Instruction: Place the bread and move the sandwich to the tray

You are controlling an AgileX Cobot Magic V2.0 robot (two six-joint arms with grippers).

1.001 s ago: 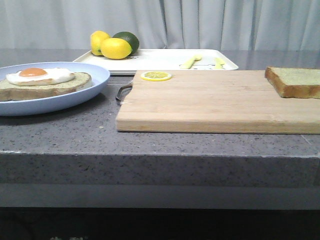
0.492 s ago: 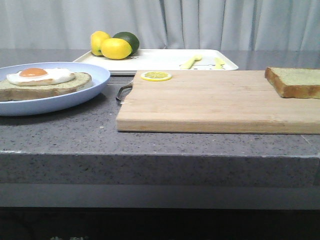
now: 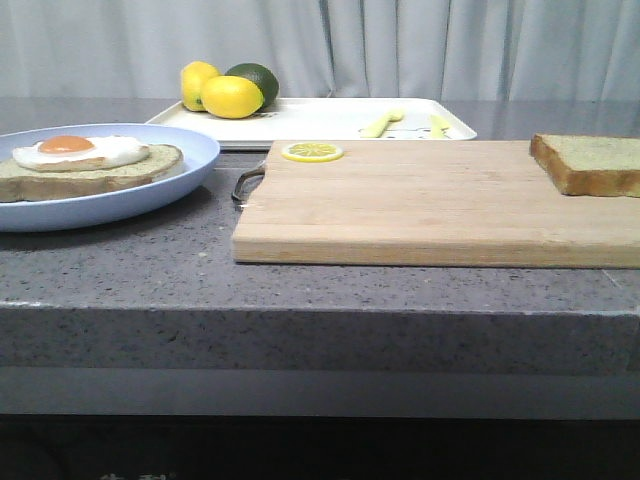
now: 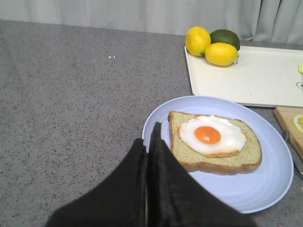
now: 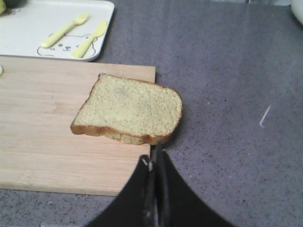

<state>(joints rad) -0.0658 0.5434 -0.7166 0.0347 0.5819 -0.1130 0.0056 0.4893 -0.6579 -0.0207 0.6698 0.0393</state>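
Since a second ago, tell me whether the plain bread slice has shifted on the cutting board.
No. The plain bread slice sits at the same right far corner of the wooden cutting board.

The speckled grey stone countertop (image 3: 150,265) is occupied by a round pale blue plate (image 3: 150,190) at the left edge, a light wooden cutting board (image 3: 430,205) toward the right, and a flat white rectangular tray (image 3: 320,118) along the far edge.

My black fingers (image 4: 142,189) frame a pale blue plate (image 4: 265,189), white-and-orange egg (image 4: 211,136), brown-crusted tan bread (image 5: 130,109), white tray (image 3: 330,117) and speckled grey counter (image 3: 150,270).
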